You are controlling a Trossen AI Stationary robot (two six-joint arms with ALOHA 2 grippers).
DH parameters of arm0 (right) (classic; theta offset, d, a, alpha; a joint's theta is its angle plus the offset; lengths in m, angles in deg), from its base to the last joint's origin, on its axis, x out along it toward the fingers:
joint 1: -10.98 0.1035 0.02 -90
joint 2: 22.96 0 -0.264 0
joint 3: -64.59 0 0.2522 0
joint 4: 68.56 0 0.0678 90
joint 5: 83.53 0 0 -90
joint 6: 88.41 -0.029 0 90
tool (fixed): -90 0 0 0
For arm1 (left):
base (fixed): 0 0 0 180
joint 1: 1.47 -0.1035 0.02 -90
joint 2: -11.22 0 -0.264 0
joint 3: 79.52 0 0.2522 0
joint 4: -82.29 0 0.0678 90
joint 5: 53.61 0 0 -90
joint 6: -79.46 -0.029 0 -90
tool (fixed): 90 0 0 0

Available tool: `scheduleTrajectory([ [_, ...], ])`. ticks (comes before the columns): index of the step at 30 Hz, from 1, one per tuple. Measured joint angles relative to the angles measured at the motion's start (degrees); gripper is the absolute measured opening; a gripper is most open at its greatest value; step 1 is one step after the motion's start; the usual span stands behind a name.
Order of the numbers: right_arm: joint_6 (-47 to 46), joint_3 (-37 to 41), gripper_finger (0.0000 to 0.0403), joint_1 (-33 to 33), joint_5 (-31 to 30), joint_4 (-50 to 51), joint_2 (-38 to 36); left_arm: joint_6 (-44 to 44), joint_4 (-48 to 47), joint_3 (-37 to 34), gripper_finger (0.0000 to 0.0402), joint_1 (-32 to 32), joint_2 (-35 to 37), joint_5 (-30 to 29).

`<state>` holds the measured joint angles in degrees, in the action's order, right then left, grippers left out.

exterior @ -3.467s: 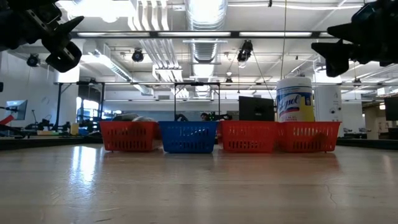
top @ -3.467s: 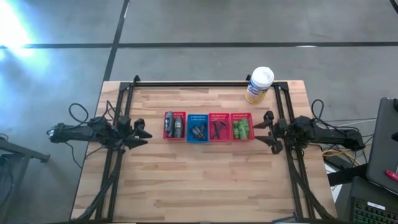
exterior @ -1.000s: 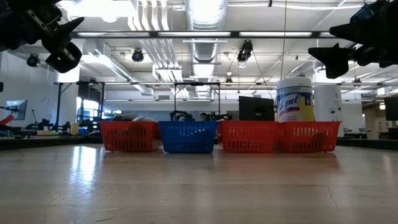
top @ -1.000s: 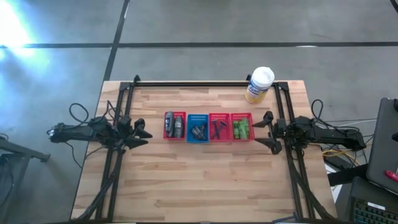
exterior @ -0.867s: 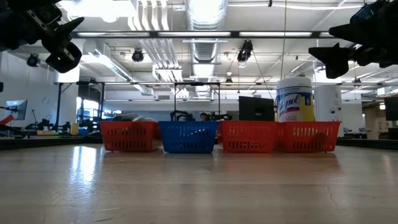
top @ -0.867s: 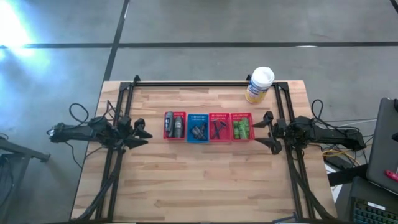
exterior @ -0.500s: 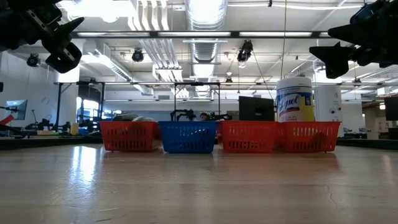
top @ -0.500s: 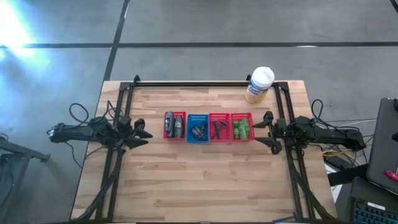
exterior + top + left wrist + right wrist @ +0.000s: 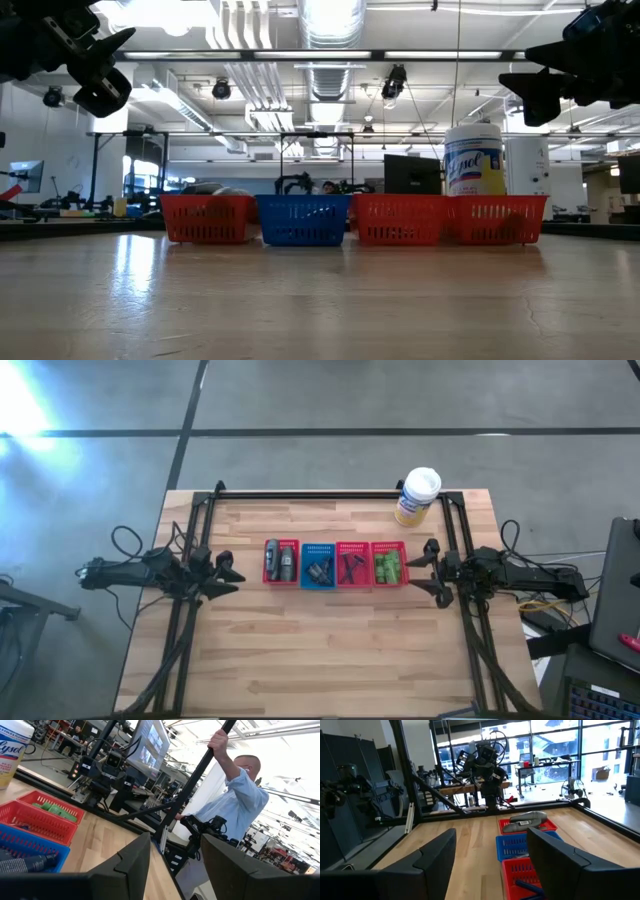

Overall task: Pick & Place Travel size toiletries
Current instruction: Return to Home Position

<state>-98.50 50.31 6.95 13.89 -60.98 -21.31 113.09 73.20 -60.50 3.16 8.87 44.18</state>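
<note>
Toiletries [image 9: 386,567] all sit inside the four baskets [image 9: 303,222] in the middle of the surface [image 9: 330,650]. Left tool [image 9: 228,568] and right tool [image 9: 426,572] hang at the sides, both spread apart, empty. Risk looks small: a low inward swing could clip a basket and spill it

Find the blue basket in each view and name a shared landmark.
High view: blue basket, second from the left in the row of four.
Low view: second from the left, near the centre.
Left wrist view: the nearest basket, in front of two red ones.
Right wrist view: between two red baskets.
Shared landmark: the red basket beside it toward the right arm, in all four views.
</note>
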Motion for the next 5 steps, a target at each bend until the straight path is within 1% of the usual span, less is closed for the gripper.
scheduleTrajectory([
  [5,0.00,-0.01,0.0229,-0.01,-0.01,0.00,0.00,0.02,0.01,0.00,0.0181,0.00,0.00,0.01],
])
